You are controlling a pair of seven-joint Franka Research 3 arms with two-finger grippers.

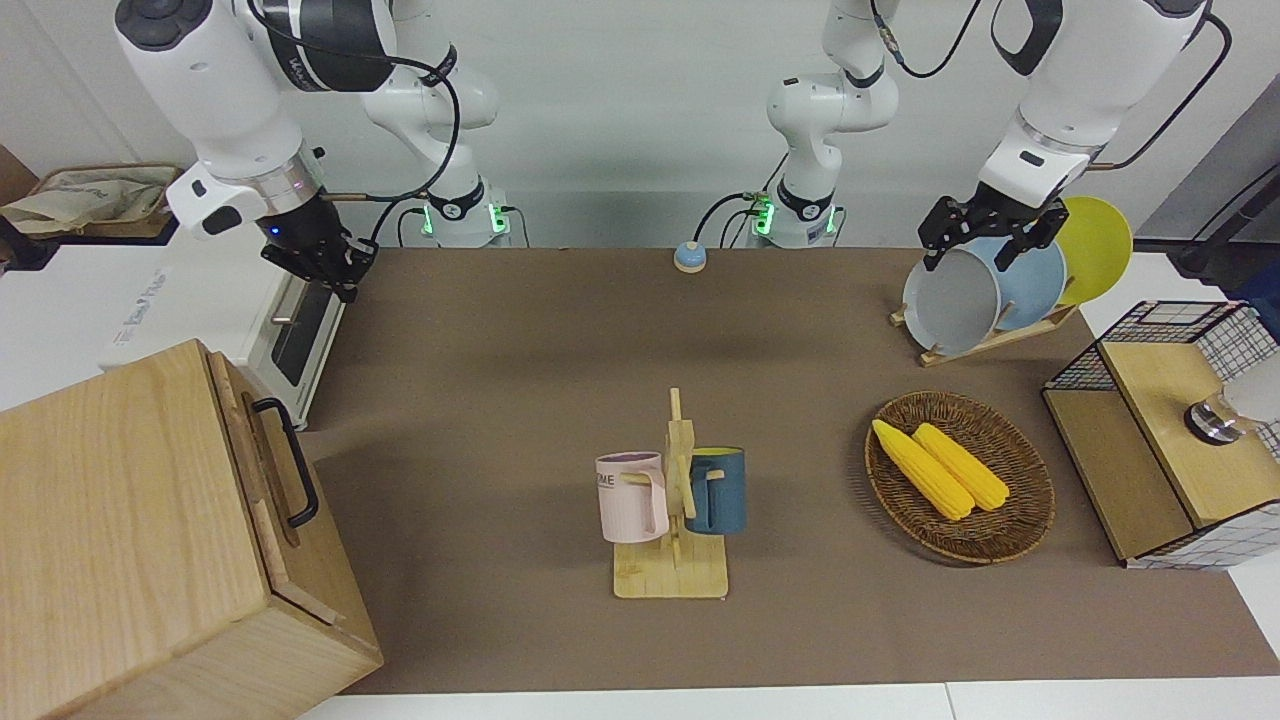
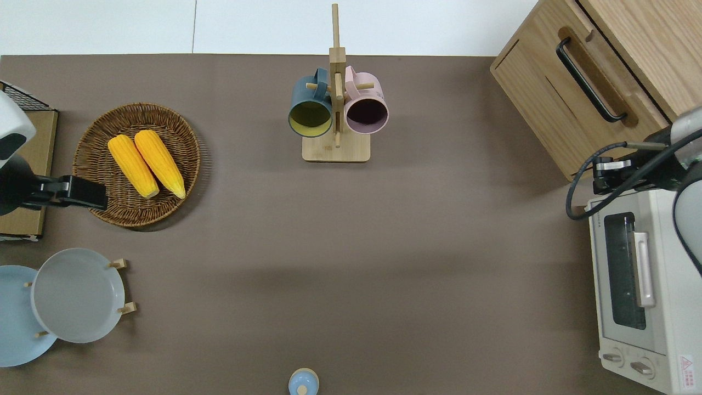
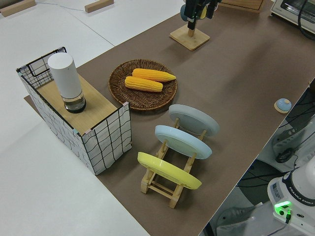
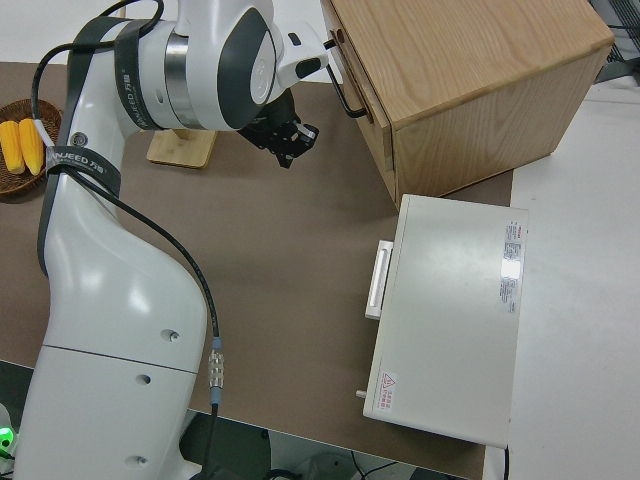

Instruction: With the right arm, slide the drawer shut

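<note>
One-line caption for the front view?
Right gripper hovers near the toaster oven, apart from the drawer; left arm parked.

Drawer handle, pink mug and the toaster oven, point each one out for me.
drawer handle (image 2: 589, 81), overhead view, middle of the black loop.
pink mug (image 1: 632, 497), front view, its outer wall.
toaster oven (image 4: 450, 300), right side view, its white top panel.

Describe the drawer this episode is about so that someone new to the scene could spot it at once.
Find the big pale-wood cabinet at the right arm's end of the table, farther from the robots than the white toaster oven. The drawer is the wide, shallow panel near the top of its front. Its black loop handle sets it apart; the oven's handle is pale.
</note>
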